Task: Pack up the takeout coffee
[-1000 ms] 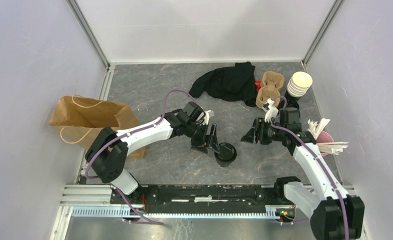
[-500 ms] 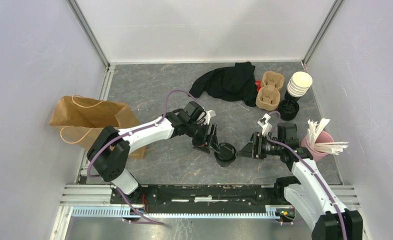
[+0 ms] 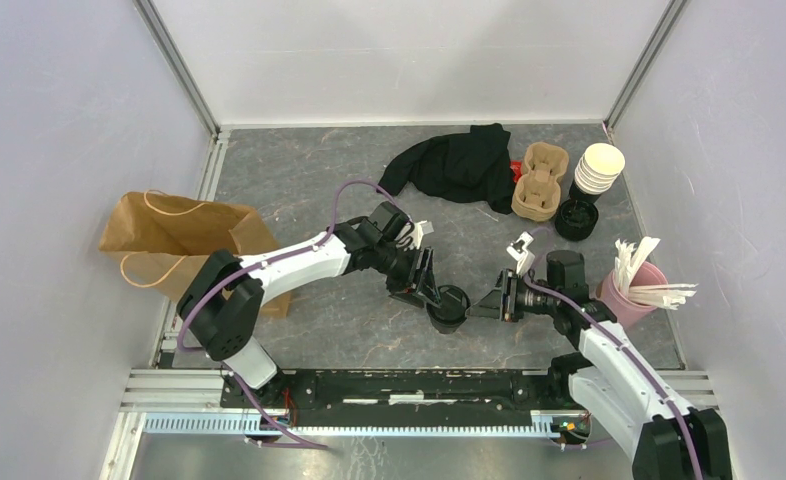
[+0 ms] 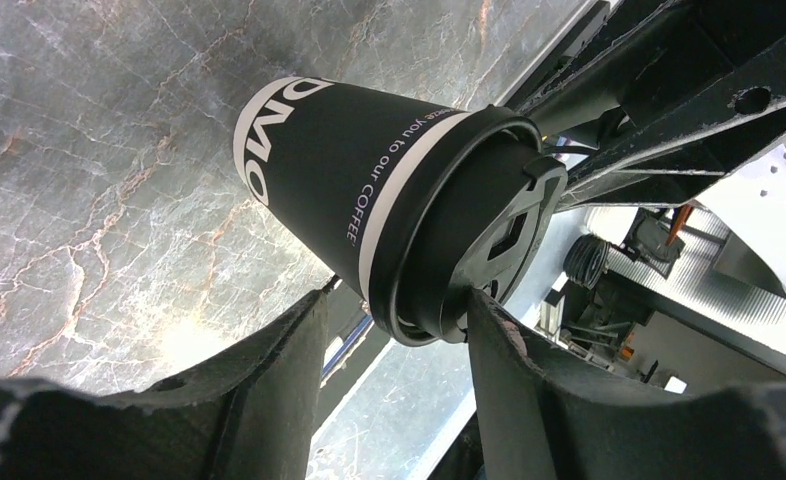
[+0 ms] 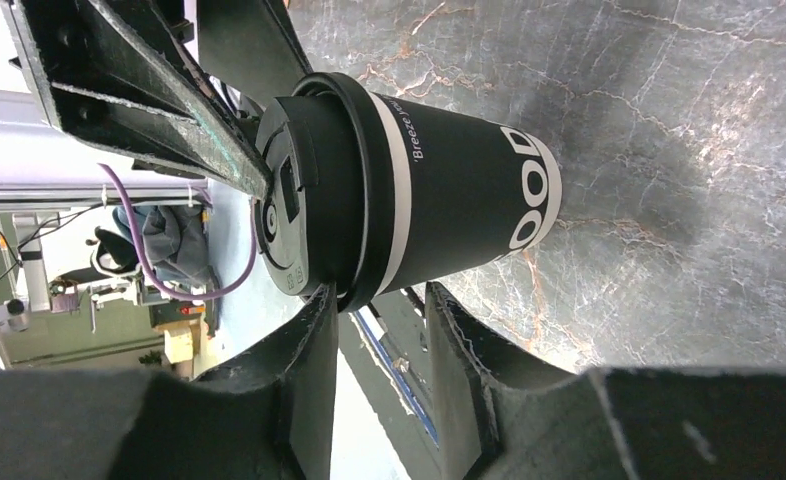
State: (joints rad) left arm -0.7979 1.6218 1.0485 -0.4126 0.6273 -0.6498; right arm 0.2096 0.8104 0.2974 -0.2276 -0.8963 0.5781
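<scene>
Left pincer straddles lidded coffee cup lettered "you to our COFFEE"; clamp unclear. Right pincer parted, at the same cup's lid.

A dark grey, marble-veined tabletop is enclosed by plain, pale lavender-white panel walls at 9, 12 and 3 o'clock. These are joined by slanting aluminium corner posts at 11 and 1 o'clock. A ribbed aluminium rail is set along the 6 o'clock edge. The scene is lit softly and evenly, and only faint shadows are cast.
</scene>
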